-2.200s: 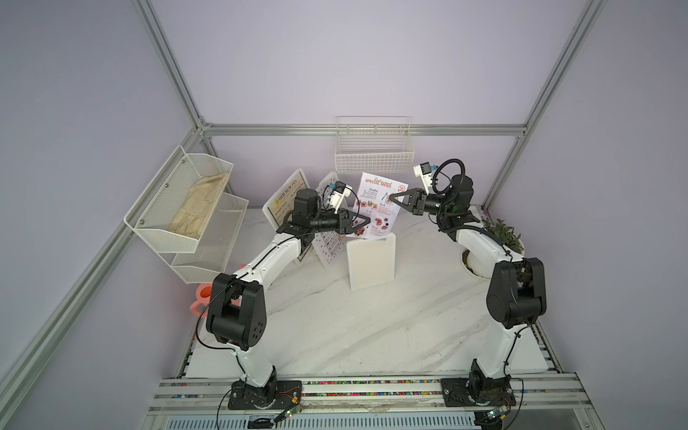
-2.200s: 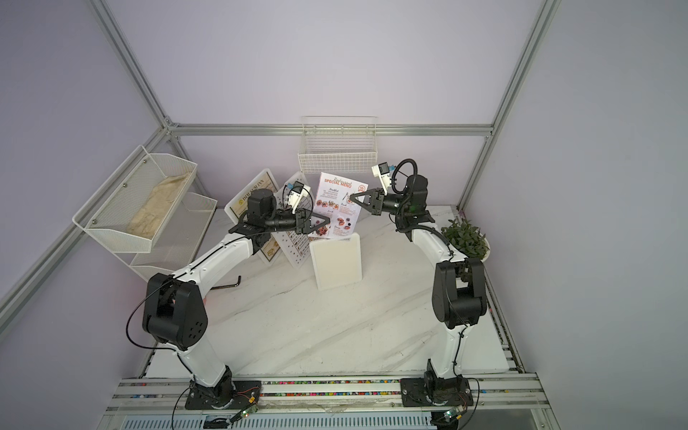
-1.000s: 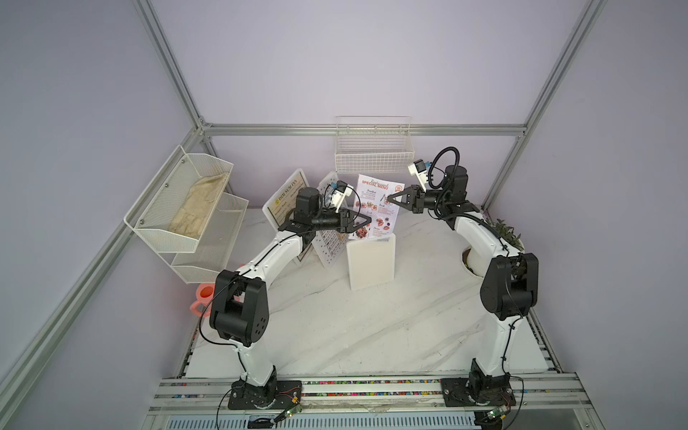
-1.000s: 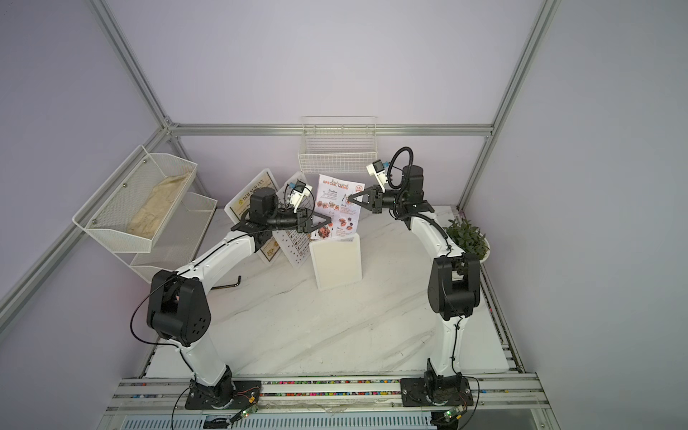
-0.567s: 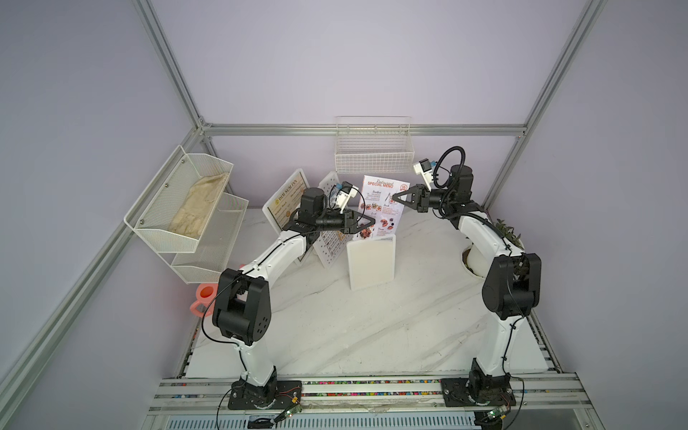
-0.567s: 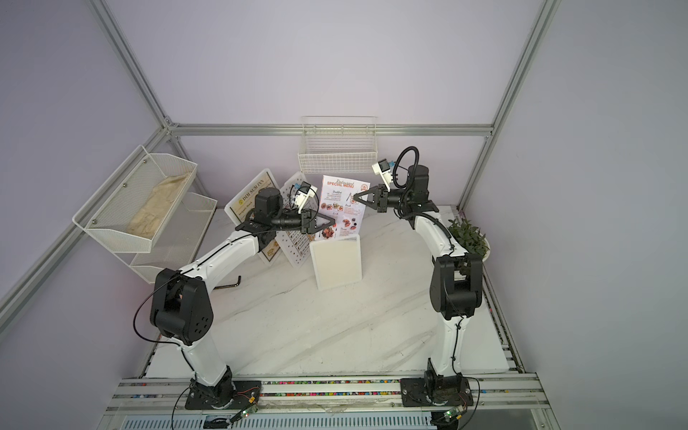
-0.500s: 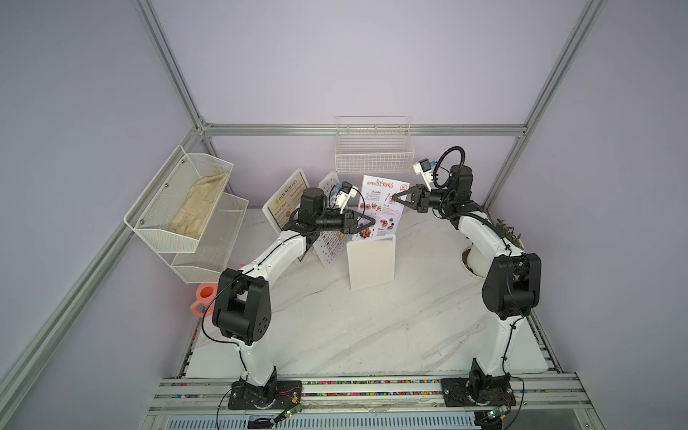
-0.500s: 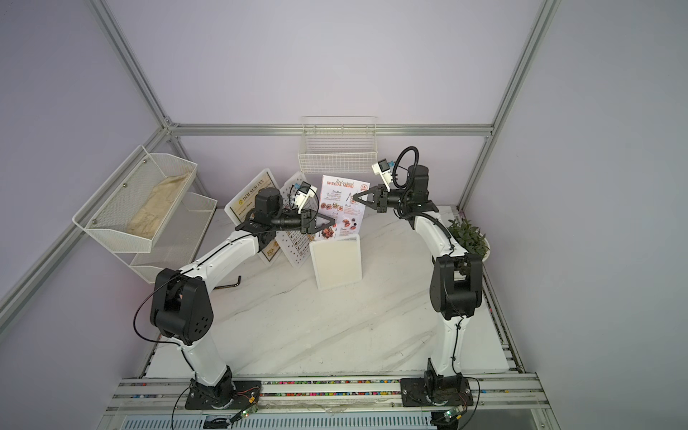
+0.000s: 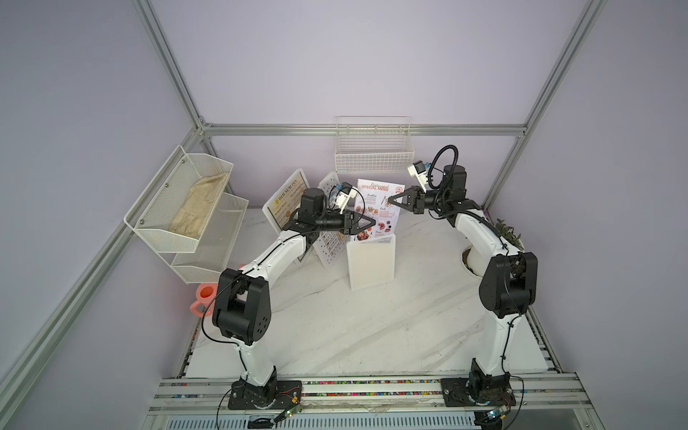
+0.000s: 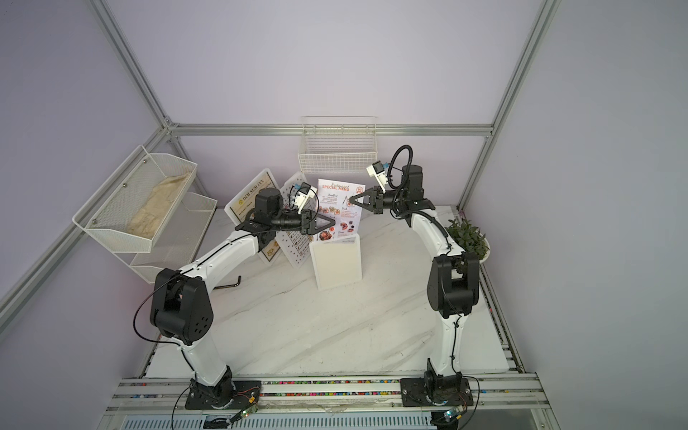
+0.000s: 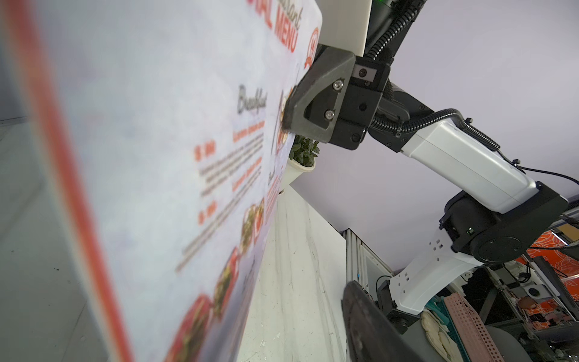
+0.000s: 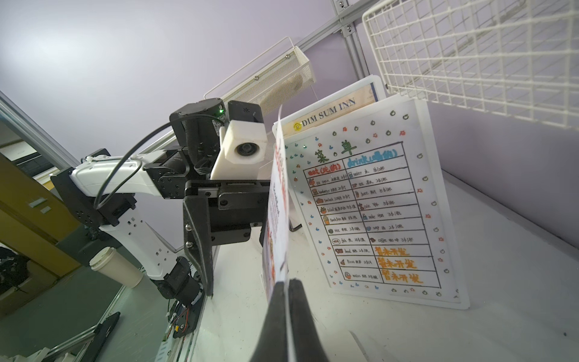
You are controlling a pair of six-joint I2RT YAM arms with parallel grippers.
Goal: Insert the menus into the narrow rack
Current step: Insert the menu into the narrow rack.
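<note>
right gripper (image 9: 389, 201): i see it pinched tight on the right edge of the special menu leaflet (image 9: 378, 208), holding it upright.
left gripper (image 9: 366, 228): its jaws stand apart around the leaflet's lower left edge; i can't tell if they touch it.
leaflet: its bottom sits at the top of the narrow rack (image 9: 371, 266).
dim sum inn menu (image 9: 286, 197): leaning at the back wall.
grid menu (image 12: 372, 200): propped just to the right of it.

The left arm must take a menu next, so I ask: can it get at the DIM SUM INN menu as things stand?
Probably yes. The DIM SUM INN menu leans at the back, and the grid menu stands beside it to the right, covering little of it. Its top, left side and most of its face look free of the grid menu.
</note>
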